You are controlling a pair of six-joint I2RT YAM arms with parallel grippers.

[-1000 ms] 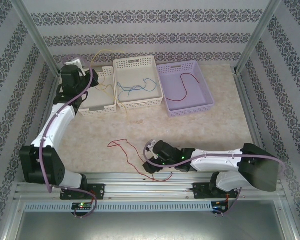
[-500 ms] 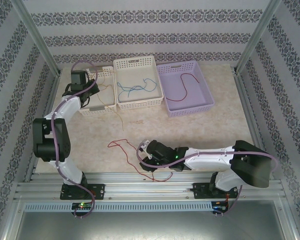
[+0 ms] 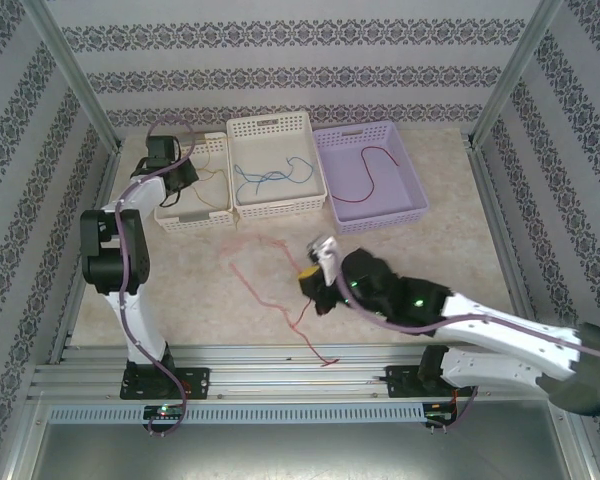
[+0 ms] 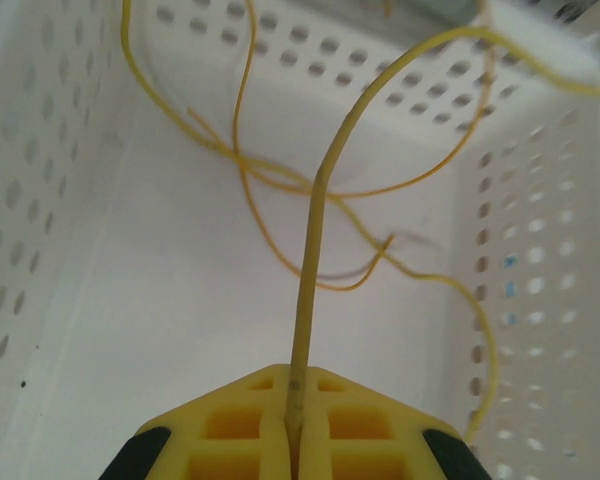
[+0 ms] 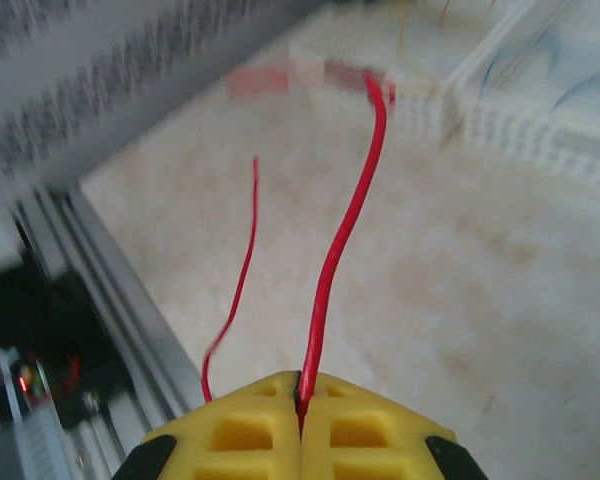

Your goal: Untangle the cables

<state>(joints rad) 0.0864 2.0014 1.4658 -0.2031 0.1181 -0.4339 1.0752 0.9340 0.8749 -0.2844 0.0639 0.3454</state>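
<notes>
A lab test cell, with aluminium rails and wallpapered panel walls

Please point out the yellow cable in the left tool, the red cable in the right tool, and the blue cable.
yellow cable (image 4: 311, 250): left wrist view, middle of the thick strand.
red cable (image 5: 335, 250): right wrist view, middle of the long strand.
blue cable (image 3: 263, 180): top external view, middle of its loops.

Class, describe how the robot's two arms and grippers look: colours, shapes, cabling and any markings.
The left arm and right arm have white links joined by black joint housings, each with a purple cable running along it. Small green lights glow on the right arm. The left gripper and right gripper have yellow fingers moulded with square recesses, on black bases.
</notes>
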